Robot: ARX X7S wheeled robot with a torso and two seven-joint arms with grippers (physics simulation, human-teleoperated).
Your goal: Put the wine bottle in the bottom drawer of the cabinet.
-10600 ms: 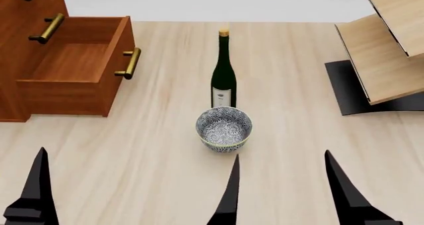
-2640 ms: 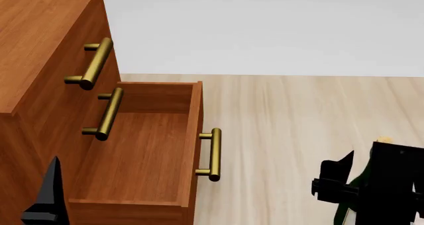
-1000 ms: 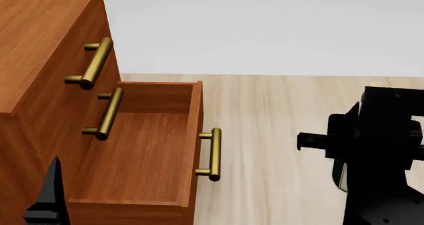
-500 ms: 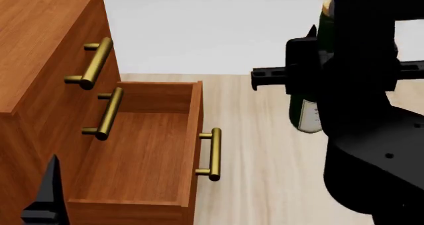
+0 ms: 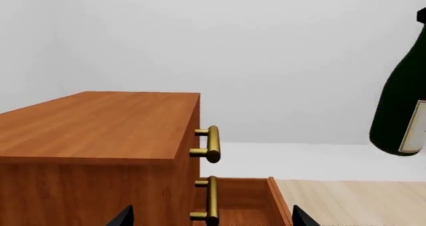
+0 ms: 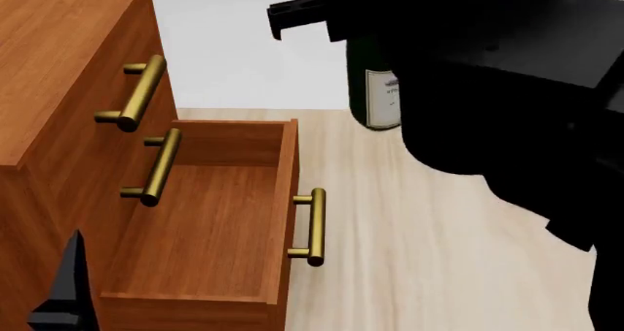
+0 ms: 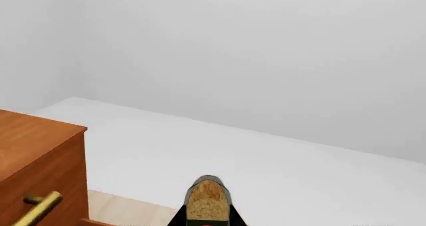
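Bottle height explains the lift: the right gripper (image 6: 410, 31), apparently clamped on the wine bottle (image 6: 373, 90), holds it upright to the right of the bottom drawer (image 6: 210, 221), open below the cabinet (image 6: 58, 61), while the left gripper (image 6: 66, 294) idles, state unclear.

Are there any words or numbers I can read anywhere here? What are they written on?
White label on the wine bottle: there is dark print on it, but it is too small and blurred to read in the head view.
Same label in the left wrist view: only its edge shows, no letters visible.
The cabinet, the bottom drawer and the brass handles: no writing at all.
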